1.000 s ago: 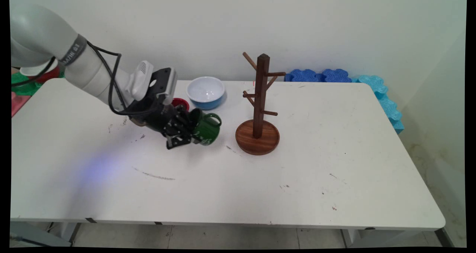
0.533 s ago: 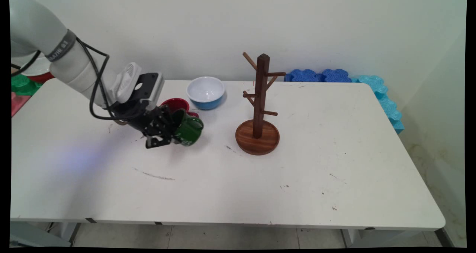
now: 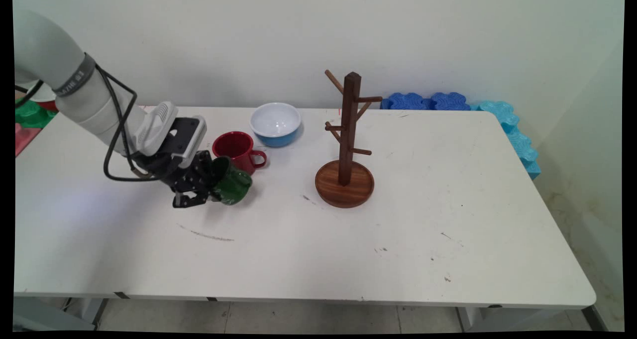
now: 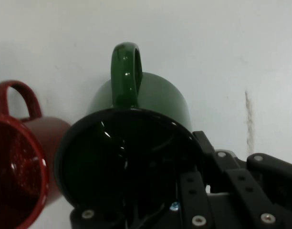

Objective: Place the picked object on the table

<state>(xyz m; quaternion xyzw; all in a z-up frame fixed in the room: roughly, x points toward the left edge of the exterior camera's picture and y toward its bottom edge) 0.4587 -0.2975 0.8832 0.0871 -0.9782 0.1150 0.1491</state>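
Gripper [image 3: 211, 189] clamped on green mug [image 3: 234, 185] rim, mug tilted above table [image 3: 398, 239], near left edge, beside red mug [image 3: 238, 149].

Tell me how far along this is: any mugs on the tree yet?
Done: nothing yet; the tree has bare pegs. In hand: the gripper is shut on the green mug, tipped sideways, left of the tree. Left: the red mug stands on the table near the bowl.
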